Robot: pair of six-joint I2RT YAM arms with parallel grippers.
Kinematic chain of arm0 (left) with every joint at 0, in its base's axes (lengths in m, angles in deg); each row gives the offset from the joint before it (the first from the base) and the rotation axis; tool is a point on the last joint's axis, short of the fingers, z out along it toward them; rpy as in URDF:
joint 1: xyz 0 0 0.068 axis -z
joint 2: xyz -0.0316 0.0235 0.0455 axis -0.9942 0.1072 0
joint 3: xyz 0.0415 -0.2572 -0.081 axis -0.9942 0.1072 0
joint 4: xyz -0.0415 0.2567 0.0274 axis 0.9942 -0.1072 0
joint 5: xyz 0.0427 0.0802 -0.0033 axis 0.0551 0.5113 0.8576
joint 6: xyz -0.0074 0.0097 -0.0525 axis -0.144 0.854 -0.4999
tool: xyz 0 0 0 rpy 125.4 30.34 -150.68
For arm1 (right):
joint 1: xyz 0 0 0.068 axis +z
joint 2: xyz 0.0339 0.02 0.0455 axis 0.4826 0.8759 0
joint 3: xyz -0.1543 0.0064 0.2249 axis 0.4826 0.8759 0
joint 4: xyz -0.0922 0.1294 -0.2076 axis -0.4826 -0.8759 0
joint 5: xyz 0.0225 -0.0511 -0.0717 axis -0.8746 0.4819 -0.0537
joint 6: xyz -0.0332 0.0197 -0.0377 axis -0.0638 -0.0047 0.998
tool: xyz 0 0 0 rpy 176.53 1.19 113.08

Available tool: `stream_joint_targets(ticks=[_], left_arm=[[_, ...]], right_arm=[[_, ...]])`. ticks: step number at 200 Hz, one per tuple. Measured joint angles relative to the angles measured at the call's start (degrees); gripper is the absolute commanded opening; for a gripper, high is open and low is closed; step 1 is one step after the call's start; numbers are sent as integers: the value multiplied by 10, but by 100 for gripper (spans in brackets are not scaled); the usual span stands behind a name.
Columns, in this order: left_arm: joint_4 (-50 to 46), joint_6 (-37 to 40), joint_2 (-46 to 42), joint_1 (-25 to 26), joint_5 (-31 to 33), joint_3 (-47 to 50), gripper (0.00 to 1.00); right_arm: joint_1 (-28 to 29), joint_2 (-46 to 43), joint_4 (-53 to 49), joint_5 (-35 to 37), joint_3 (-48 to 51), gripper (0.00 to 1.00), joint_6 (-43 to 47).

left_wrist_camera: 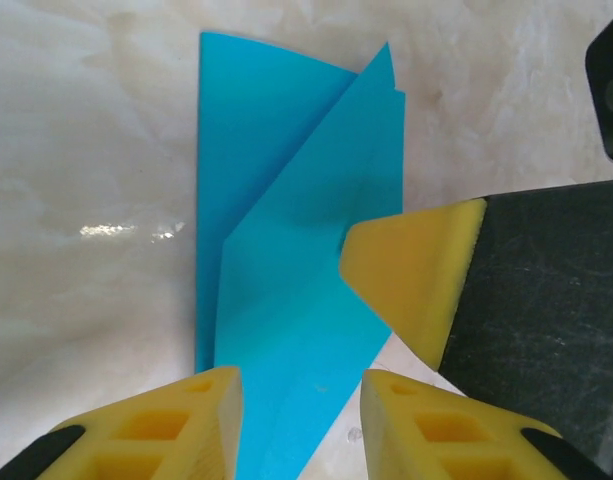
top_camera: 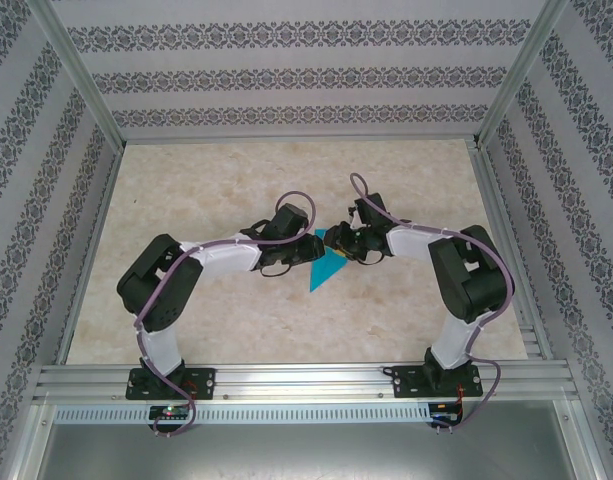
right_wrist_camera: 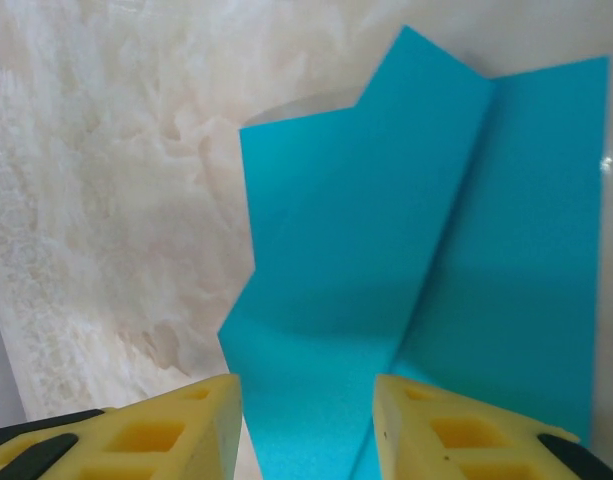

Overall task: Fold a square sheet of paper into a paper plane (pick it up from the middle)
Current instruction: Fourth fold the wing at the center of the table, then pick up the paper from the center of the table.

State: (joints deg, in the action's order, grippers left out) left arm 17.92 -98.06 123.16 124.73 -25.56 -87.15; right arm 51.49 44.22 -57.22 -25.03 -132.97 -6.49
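paper: thin cyan-blue square sheet of paper [top_camera: 326, 268], partly folded, flat mid-way on pale marbled table [top_camera: 206, 180] | left gripper [left_wrist_camera: 301, 378]: fingers apart, straddling sheet's tip | right gripper [right_wrist_camera: 304, 385]: fingers apart, yellow pad [left_wrist_camera: 406, 270] at flap edge | risk, judged: pad drag may slide the slick sheet and skew the crease; loose flap may lift

The table [top_camera: 236, 170] has a beige marble-pattern top. Three walls [top_camera: 286, 75] enclose it, papered white with grey ornamental bands. Aluminium posts [top_camera: 84, 85] rise at the rear corners. Aluminium rails [top_camera: 306, 378] run along the near edge. A bright glare [left_wrist_camera: 126, 231] lies on the glossy top.
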Motion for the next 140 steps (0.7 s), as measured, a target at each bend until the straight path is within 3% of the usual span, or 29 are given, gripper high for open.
stream_joint_targets(ticks=[140], left_arm=[[-4,0,48,-7,4,-5,24]], right_arm=[[2,16,-13,18,-6,39,-6]])
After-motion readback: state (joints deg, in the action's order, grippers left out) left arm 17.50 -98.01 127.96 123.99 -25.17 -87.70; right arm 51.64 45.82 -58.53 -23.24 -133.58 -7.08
